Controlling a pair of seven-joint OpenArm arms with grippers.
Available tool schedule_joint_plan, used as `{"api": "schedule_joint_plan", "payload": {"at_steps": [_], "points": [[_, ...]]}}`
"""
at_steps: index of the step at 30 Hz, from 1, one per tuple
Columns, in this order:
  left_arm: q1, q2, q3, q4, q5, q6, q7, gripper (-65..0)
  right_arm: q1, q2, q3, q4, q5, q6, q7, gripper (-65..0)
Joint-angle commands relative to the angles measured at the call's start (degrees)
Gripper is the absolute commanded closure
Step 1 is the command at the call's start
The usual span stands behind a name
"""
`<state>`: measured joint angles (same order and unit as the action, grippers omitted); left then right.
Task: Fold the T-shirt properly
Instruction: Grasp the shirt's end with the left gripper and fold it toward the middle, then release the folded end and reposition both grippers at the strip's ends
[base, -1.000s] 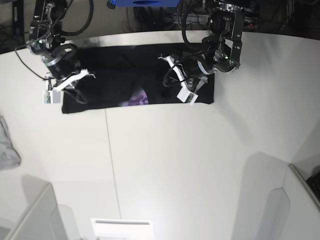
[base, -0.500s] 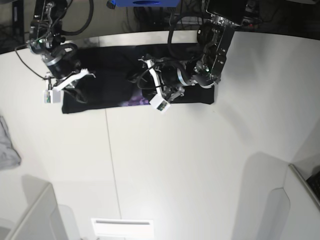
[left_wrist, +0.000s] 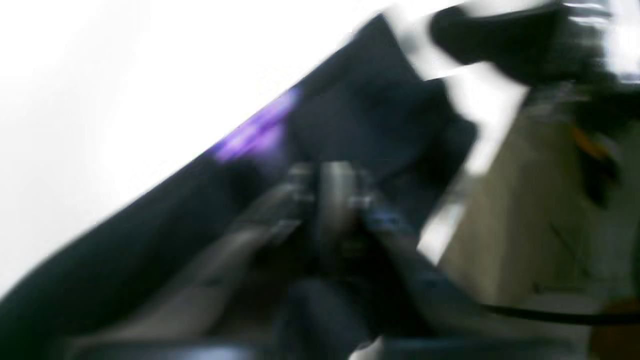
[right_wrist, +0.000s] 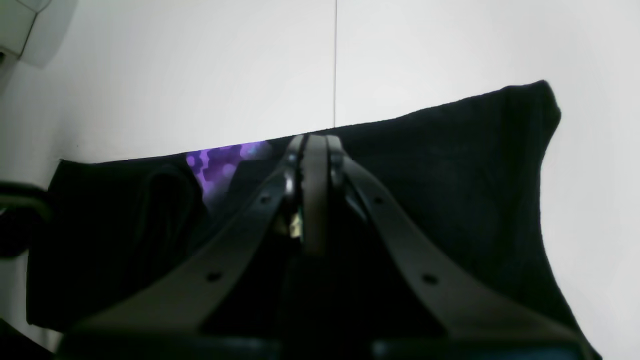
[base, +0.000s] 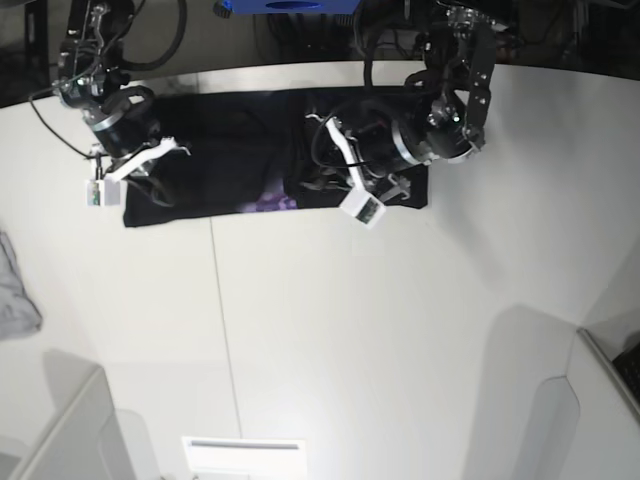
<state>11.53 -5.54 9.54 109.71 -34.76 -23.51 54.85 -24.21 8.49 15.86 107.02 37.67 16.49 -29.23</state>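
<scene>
Leftmost, a grey cloth (base: 15, 290) lies at the counter (base: 350, 330) edge. Next, the right claw (base: 150, 180) sits clenched over the T-shirt (base: 220, 150), a black band across the far counter, purple print (base: 272, 200) showing mid-front. Rightward, the left claw (base: 312, 180) is clenched above the shirt. No writing is readable.

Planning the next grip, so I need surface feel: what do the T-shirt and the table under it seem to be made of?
T-shirt: soft matte black knit cloth, probably cotton; it drapes and creases with a slightly fuzzy edge, and carries a glossy-looking purple print.
Table: smooth white hard panels, likely laminate, with a faint sheen and a thin seam; the exact material is unclear.
</scene>
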Motion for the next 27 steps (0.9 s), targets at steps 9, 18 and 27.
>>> {"api": "schedule_joint_plan", "payload": {"at_steps": [9,18,27], "points": [[1.88,-1.18,-4.49,-0.48,-1.32,-0.54,-1.18,0.0,0.51,0.52,0.27,1.07,1.05,0.26,1.41,0.0],[3.55,-4.53,-5.19,-7.6,4.83,-0.54,-3.11,0.0,0.34,0.34,3.26,1.07,1.05,0.17,1.41,0.0],[4.43,-4.61,-5.19,-14.11,13.44,-0.54,-4.87,0.0,1.92,-2.21,11.53,1.07,1.32,0.26,-7.73,0.0]]}}
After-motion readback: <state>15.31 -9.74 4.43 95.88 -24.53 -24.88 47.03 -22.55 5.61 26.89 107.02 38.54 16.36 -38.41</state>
